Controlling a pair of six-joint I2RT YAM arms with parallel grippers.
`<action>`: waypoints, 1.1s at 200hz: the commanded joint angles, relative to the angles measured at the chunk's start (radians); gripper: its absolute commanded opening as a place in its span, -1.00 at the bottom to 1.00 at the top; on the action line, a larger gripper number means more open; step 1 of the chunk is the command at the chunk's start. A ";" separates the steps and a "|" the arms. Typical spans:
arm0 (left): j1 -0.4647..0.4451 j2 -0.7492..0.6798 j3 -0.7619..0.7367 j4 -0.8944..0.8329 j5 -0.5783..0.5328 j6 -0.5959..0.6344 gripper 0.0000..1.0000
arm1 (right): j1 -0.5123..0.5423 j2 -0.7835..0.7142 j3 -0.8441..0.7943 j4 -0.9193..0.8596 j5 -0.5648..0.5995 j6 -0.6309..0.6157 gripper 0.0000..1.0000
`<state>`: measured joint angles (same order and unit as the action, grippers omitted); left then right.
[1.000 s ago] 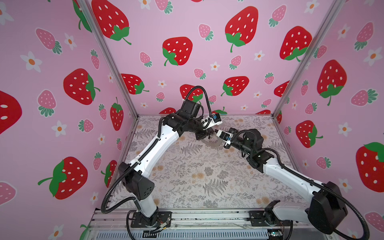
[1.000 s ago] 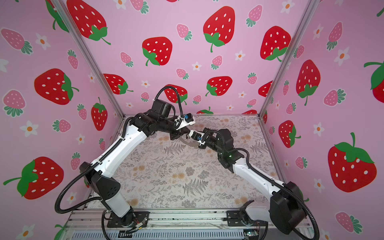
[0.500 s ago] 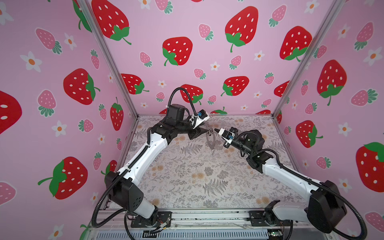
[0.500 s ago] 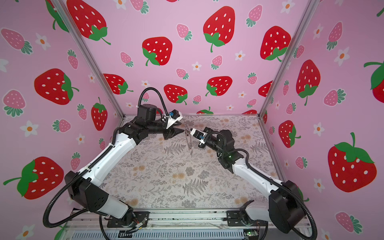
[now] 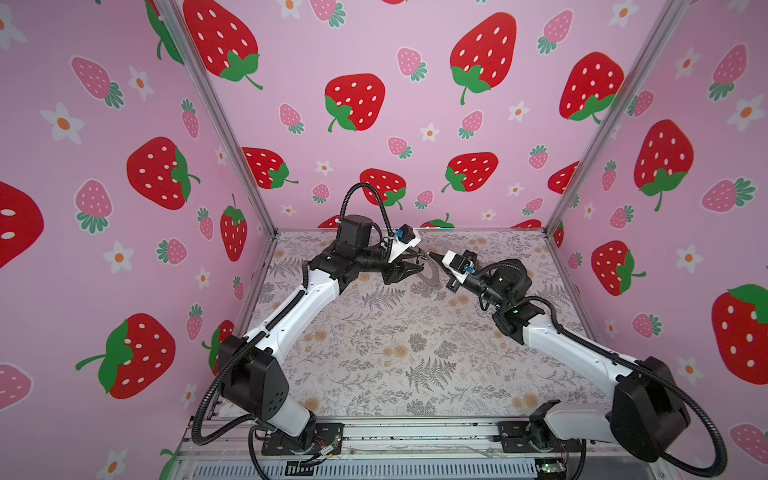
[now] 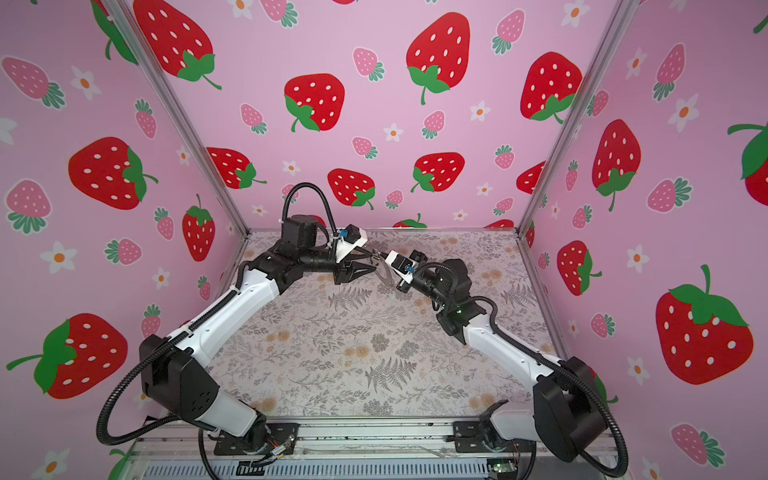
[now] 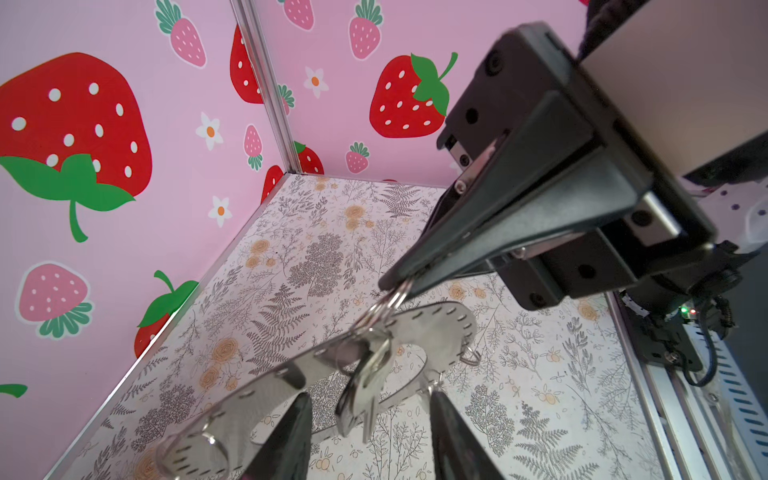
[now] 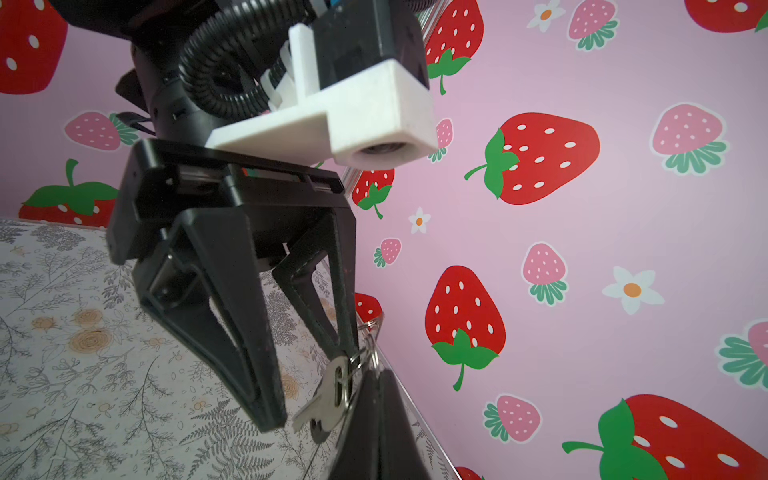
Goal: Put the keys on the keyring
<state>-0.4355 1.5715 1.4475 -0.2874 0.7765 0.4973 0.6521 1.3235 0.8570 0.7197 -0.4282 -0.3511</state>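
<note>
The keyring [image 7: 266,390], a flat silvery plate with small holes along its rim, hangs in the air above the floral mat. My right gripper [image 7: 392,286] is shut on a small wire loop [image 7: 376,309] at the keyring's edge. From that loop dangle the keys [image 7: 365,382], a silvery key with a darker piece behind it. My left gripper [image 7: 370,395] is open, with one finger on either side of the keys and a gap on each side. In both top views the grippers meet at the back middle, left gripper [image 5: 415,264] facing right gripper [image 5: 432,255], with the keyring [image 5: 430,276] below them.
The floral mat [image 5: 395,353] covers the floor, and pink strawberry walls close in the left, back and right sides. A metal corner post [image 7: 270,95] stands behind the keyring. Another wire loop [image 7: 471,355] hangs from the keyring's far rim.
The left gripper's jaws have spread from almost shut to open. The left arm swung back to the left and then returned towards the keyring. The right gripper has stayed shut on the loop.
</note>
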 commanded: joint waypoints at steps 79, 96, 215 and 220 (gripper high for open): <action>-0.017 0.043 0.055 0.028 0.030 0.014 -0.34 | -0.003 0.036 0.040 0.091 -0.026 0.110 -1.00; -0.016 0.039 0.054 0.028 0.039 0.014 -0.52 | -0.003 0.033 0.039 0.081 -0.017 0.109 -1.00; -0.019 0.081 0.214 -0.351 0.006 0.213 -1.00 | -0.037 -0.010 0.054 -0.166 0.058 -0.078 -1.00; -0.020 0.088 0.235 -0.380 0.000 0.223 -1.00 | -0.037 -0.007 0.058 -0.184 0.056 -0.091 -1.00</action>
<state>-0.4511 1.6272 1.5852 -0.4797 0.7696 0.6277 0.6323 1.3338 0.8673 0.6186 -0.4263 -0.3637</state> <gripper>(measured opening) 0.067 0.045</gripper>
